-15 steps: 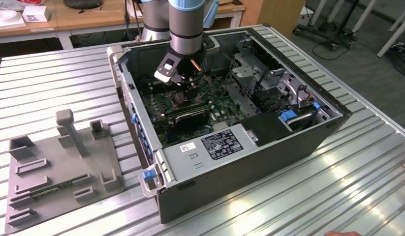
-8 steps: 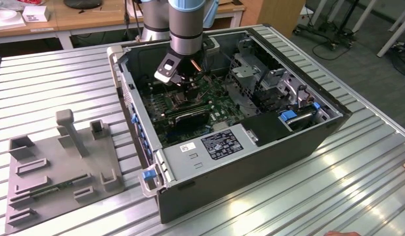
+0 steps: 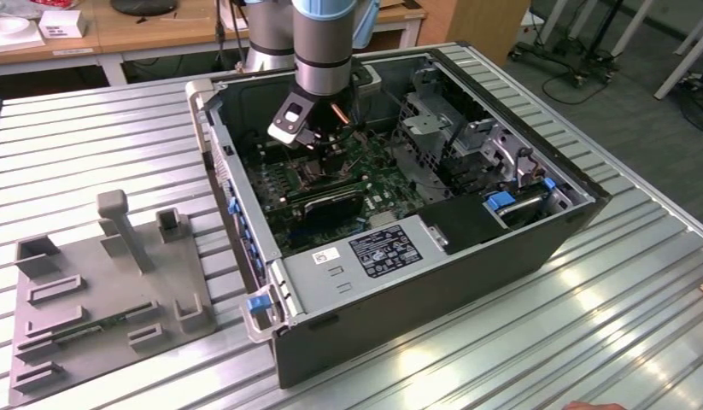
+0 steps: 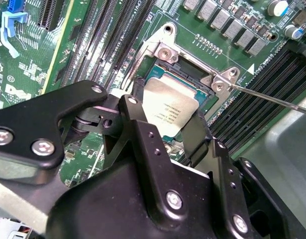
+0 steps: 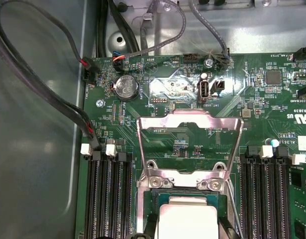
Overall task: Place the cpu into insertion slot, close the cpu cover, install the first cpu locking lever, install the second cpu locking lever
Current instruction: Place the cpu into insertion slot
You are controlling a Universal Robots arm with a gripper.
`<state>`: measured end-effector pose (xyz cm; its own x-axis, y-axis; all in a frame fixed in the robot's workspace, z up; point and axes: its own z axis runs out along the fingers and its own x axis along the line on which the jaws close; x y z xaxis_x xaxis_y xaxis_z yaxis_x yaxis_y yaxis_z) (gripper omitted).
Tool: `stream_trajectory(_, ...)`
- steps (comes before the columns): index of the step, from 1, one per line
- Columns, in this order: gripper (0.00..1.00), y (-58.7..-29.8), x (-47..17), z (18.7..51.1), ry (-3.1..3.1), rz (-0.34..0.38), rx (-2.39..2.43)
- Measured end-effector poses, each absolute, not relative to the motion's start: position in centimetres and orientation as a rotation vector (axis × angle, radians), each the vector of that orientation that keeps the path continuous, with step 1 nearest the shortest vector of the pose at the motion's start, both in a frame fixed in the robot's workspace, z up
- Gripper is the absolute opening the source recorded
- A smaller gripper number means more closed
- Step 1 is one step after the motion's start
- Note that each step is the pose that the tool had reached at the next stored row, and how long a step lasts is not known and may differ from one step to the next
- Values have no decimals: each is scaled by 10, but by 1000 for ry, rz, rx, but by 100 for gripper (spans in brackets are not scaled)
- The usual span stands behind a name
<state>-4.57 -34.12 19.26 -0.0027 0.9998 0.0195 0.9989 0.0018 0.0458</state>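
Gripper [image 4: 167,118] clamping dull silver square cpu [image 4: 168,101], windowed cpu cover [image 5: 187,173] open

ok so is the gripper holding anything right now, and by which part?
It looks like the gripper holds the cpu, clamped across two opposite side edges, right at the insertion slot. The cpu cover stands open.

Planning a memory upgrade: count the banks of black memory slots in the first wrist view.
2, flanking the cpu: one memory-slot bank on one side, the other bank opposite. Both run off the picture's edge; more may be hidden.
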Motion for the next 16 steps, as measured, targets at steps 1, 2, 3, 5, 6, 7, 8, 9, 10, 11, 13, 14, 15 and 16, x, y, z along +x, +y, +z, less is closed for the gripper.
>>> stream_trajectory(1, 54, -341, -46, 193, 2210, 72, 2205)
stream_trajectory(2, 54, -341, -46, 193, 2210, 72, 2205)
stream_trajectory(3, 54, -341, -46, 193, 2210, 72, 2205)
stream_trajectory(5, 54, -341, -46, 194, 2210, 73, 2205)
stream_trajectory(6, 54, -341, -46, 195, 2210, 72, 2205)
stream_trajectory(7, 54, -341, -46, 196, 2210, 71, 2205)
stream_trajectory(8, 54, -341, -46, 197, 2210, 71, 2205)
stream_trajectory(9, 54, -341, -46, 197, 2210, 71, 2205)
stream_trajectory(10, 54, -341, -46, 197, 2210, 71, 2205)
stream_trajectory(11, 54, -341, -46, 197, 2209, 71, 2205)
stream_trajectory(13, 54, -340, -46, 196, 2208, 68, 2204)
stream_trajectory(14, 54, -340, -46, 196, 2207, 65, 2202)
stream_trajectory(15, 54, -339, -46, 196, 2205, 61, 2200)
stream_trajectory(16, 54, -339, -46, 196, 2204, 57, 2199)
